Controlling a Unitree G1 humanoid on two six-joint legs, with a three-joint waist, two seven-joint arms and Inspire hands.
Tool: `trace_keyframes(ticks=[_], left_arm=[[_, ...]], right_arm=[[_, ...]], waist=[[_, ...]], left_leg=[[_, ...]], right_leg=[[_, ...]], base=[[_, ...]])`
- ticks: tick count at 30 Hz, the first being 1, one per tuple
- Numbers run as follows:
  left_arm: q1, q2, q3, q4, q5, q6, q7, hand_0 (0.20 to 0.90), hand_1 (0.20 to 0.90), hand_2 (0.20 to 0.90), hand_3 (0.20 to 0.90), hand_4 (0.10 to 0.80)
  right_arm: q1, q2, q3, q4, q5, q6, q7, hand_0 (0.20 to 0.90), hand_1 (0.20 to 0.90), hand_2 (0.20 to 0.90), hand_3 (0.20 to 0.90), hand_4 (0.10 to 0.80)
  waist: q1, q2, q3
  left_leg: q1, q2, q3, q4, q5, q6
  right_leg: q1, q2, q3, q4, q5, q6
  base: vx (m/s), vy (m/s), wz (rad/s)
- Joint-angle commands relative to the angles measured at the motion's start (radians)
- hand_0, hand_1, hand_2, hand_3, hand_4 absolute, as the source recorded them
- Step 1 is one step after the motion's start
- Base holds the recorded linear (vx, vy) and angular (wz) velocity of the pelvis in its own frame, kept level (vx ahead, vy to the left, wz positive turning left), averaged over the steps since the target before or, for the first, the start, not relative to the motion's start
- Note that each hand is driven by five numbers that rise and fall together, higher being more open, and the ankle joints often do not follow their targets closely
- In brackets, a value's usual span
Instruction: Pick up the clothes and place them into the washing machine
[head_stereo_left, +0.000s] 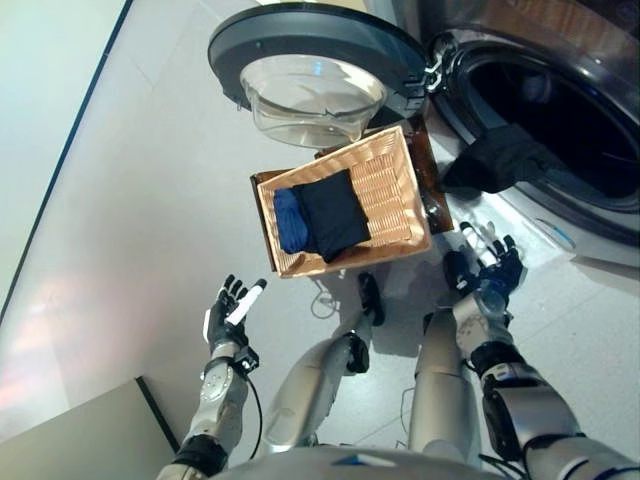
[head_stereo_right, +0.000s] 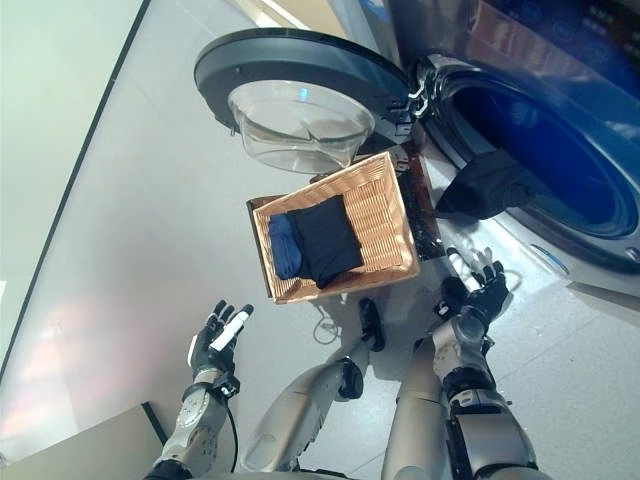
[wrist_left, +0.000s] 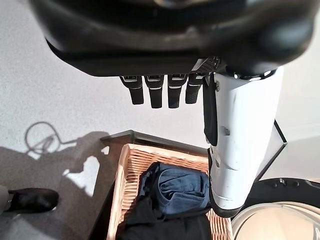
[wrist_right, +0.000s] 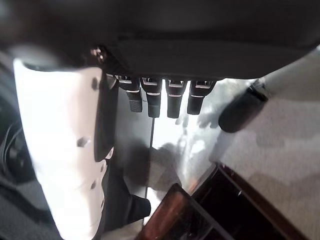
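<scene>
A wicker basket (head_stereo_left: 392, 170) stands on a dark stand in front of the washing machine (head_stereo_left: 590, 190). Inside it lie a folded black garment (head_stereo_left: 331, 214) and a blue garment (head_stereo_left: 290, 220), both also seen in the left wrist view. Another dark garment (head_stereo_left: 500, 160) hangs over the lip of the drum opening. My left hand (head_stereo_left: 230, 310) is open, low and left of the basket, holding nothing. My right hand (head_stereo_left: 488, 268) is open by the basket's right corner, below the drum, holding nothing.
The machine's round door (head_stereo_left: 315, 60) stands swung open behind the basket, its glass bowl (head_stereo_left: 312, 100) facing forward. A dark stand (head_stereo_left: 432, 185) lies under the basket's right side. A pale low panel (head_stereo_left: 80, 430) sits at the lower left.
</scene>
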Motion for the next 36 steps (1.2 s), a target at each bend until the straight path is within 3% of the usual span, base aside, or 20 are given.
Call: trace_keyframes(ticks=[1,8,17,26,36], left_arm=[[0.036,0.069,0.054,-0.034,-0.052,-0.044,-0.010,0.900,0.900,0.900,0.900,0.800],[0.050,0.085,0.032,-0.101,-0.070,-0.037,-0.041,0.900,0.900,0.900,0.900,0.800],[0.077,0.111,0.002,-0.207,-0.081,-0.027,-0.074,0.900,0.900,0.900,0.900,0.800],[0.076,0.131,-0.018,-0.273,-0.088,-0.026,-0.083,0.900,0.900,0.900,0.900,0.800],[0.061,0.129,-0.011,-0.262,-0.080,-0.025,-0.082,0.900,0.900,0.900,0.900,0.800]], right_arm=[[-0.045,-0.035,-0.025,0.003,0.096,-0.070,0.040,0.900,0.900,0.900,0.900,0.800],[-0.158,-0.130,-0.068,0.073,0.176,-0.057,0.069,0.900,0.900,0.900,0.900,0.800],[-0.329,-0.274,-0.035,0.127,0.139,-0.014,0.058,0.900,0.900,0.900,0.900,0.800],[-0.494,-0.379,0.037,0.140,0.139,0.011,0.075,0.900,0.900,0.900,0.900,0.800],[-0.577,-0.391,0.085,0.150,0.180,0.019,0.143,0.900,0.900,0.900,0.900,0.800]], waist=[[0.032,0.036,-0.025],[0.053,0.062,-0.010],[0.079,0.090,0.032],[0.093,0.080,0.073],[0.105,0.061,0.074]], left_leg=[[-0.098,0.007,-0.004,0.063,0.001,-0.110],[-0.121,0.004,-0.002,0.073,0.002,-0.111],[-0.176,0.007,0.000,0.092,0.010,-0.111],[-0.235,0.021,-0.005,0.125,0.020,-0.117],[-0.258,0.028,-0.019,0.135,0.028,-0.124]], right_leg=[[0.006,0.054,-0.025,0.026,-0.057,-0.068],[-0.016,0.050,-0.024,0.036,-0.061,-0.067],[-0.069,0.048,-0.023,0.064,-0.061,-0.066],[-0.119,0.049,-0.033,0.109,-0.071,-0.070],[-0.143,0.057,-0.047,0.152,-0.091,-0.078]], base=[[0.000,0.000,0.00],[-0.004,-0.003,0.00],[-0.030,-0.026,0.04],[-0.024,-0.041,0.10],[0.006,-0.022,0.06]])
